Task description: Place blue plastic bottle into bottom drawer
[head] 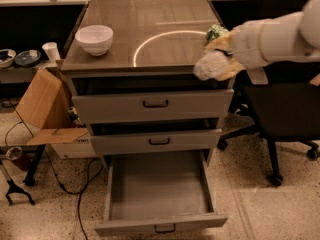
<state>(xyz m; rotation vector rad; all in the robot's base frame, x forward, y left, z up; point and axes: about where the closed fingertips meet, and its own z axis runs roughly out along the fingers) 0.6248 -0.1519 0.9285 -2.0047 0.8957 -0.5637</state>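
Observation:
The blue plastic bottle (208,67) shows as a pale, blurred shape at the end of my white arm, in the air over the front right edge of the cabinet top. My gripper (223,58) is shut on it. The green patterned can (216,32) lies on the cabinet top just behind the gripper. The bottom drawer (160,227) is pulled fully open below, and its grey inside holds nothing. The two shallower drawers (155,104) above it stand slightly open.
A white bowl (94,38) stands on the cabinet top at the left. A black office chair (285,109) is close on the right. An open cardboard box (42,104), cables and a low shelf with a cup (51,51) are on the left.

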